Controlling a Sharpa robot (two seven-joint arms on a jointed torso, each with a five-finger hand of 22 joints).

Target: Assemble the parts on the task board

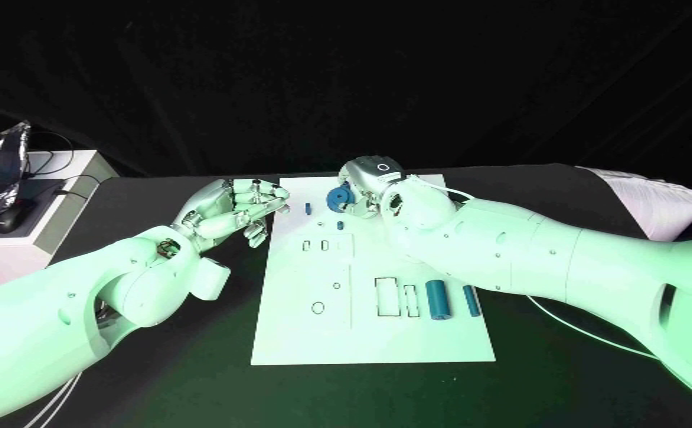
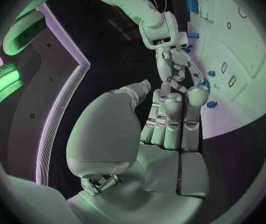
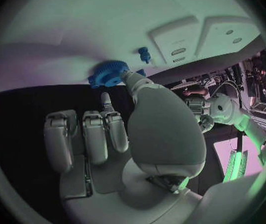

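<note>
right hand (image 1: pixel 378 188) pinches the blue gear (image 1: pixel 339 198), upper middle, at task board (image 1: pixel 289 333) top | small peg (image 1: pixel 307 208) just left | left hand (image 1: pixel 231 210) curled, empty

Task board layout on the surface

The task board (image 1: pixel 296 333) lies at the middle of the surface (image 1: pixel 577 388). A gear (image 1: pixel 338 198) sits near the board's far edge, with a small peg (image 1: pixel 307 208) just to its left. Two cylinders (image 1: pixel 437 298) lie side by side near the board's right edge, toward the near end. The left hand (image 1: pixel 238 206) is at the board's far left corner; the right hand (image 1: pixel 378 186) is at the far edge, touching the gear.
</note>
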